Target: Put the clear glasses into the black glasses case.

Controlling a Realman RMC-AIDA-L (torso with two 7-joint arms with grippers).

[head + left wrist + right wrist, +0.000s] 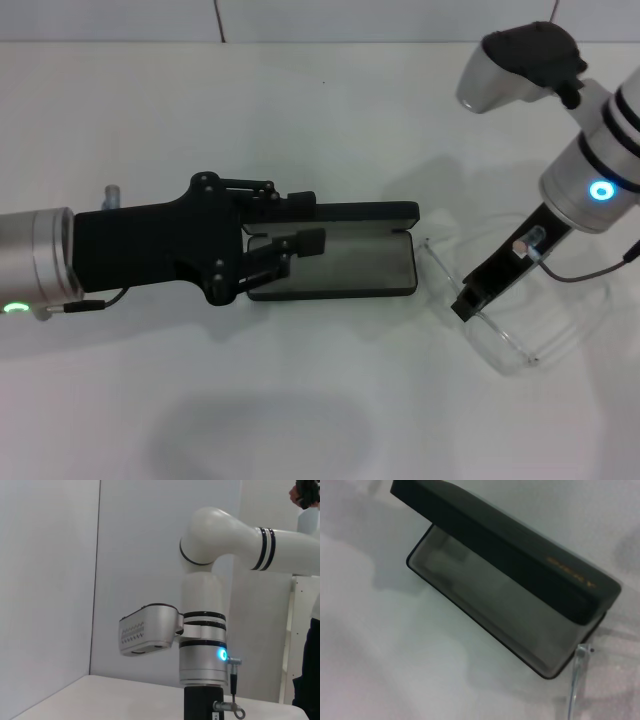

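Right hand (468,300) down on the clear glasses (505,335), apparently pinching the front lens edge; grip not certain. Glasses lie on the tabletop (300,120) just beside the black glasses case (370,265), off its right end. Case open, long axis left-right, so the carry goes leftward. Left hand (300,245) spread, hovering above the case's left end. One case, one pair of glasses.

Left gripper (305,220): black linkage fingers, silver wrist, green light. Right gripper (468,303): black; white arm, black bands, blue ring light.
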